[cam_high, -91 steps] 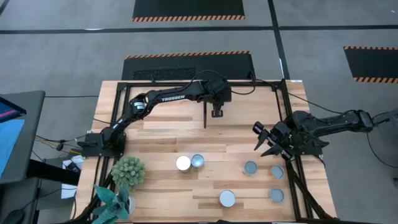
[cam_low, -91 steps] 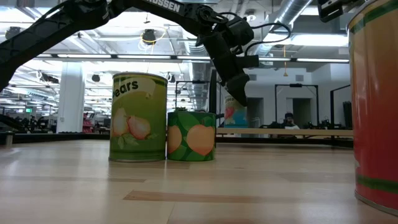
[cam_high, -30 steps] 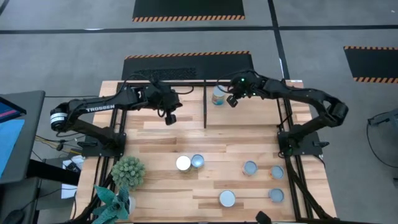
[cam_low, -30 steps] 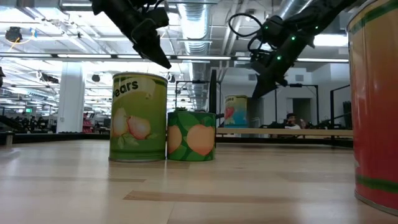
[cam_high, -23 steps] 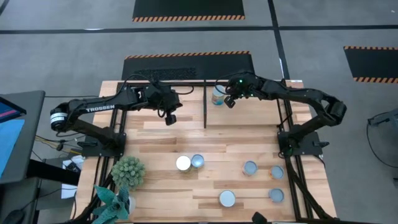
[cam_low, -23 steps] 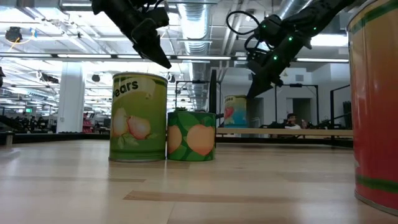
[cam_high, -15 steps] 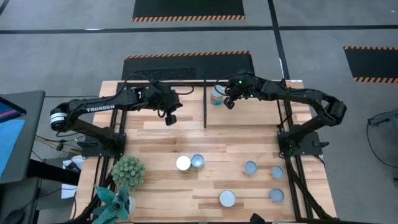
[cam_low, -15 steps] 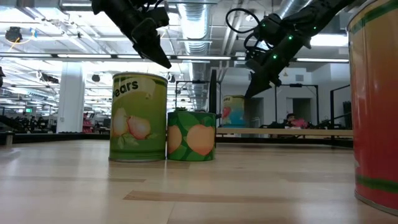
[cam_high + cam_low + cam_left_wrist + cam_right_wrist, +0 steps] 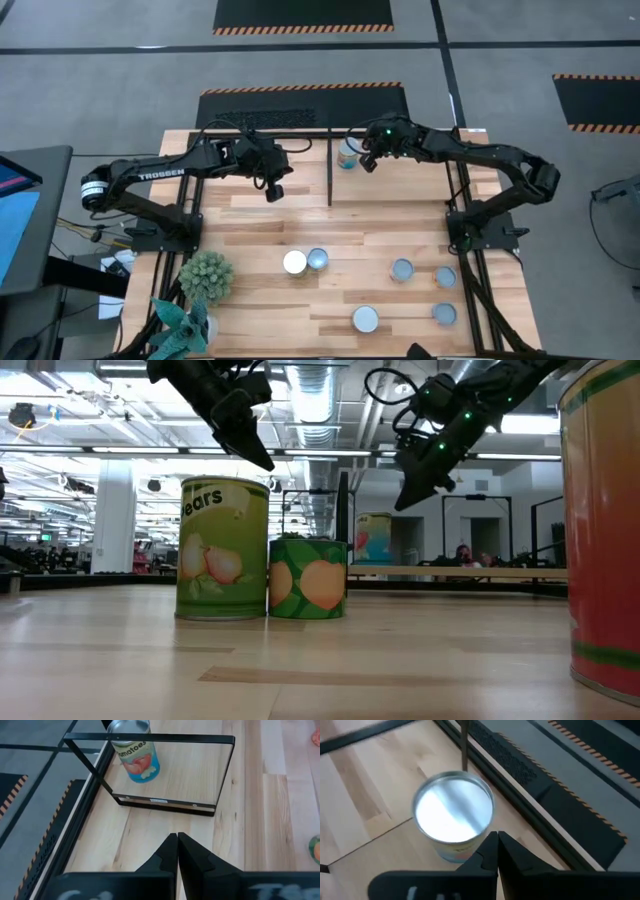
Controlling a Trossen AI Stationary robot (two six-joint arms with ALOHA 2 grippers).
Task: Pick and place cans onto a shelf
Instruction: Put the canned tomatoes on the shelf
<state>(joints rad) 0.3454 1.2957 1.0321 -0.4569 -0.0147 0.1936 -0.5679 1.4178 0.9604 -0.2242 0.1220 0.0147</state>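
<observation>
A large open industrial lab: exposed ceiling ducts (image 9: 320,390), hazard-striped floor mats (image 9: 303,15), grey concrete floor (image 9: 100,90).

Bright overhead light, blurred foreground

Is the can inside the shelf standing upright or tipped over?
Upright: the can shows its round top in the right wrist view and stands vertically in the left wrist view.

Grey floor (image 9: 100,80) with hazard-striped mats (image 9: 303,15) (ceiling ducts (image 9: 310,390) overhead).
</observation>
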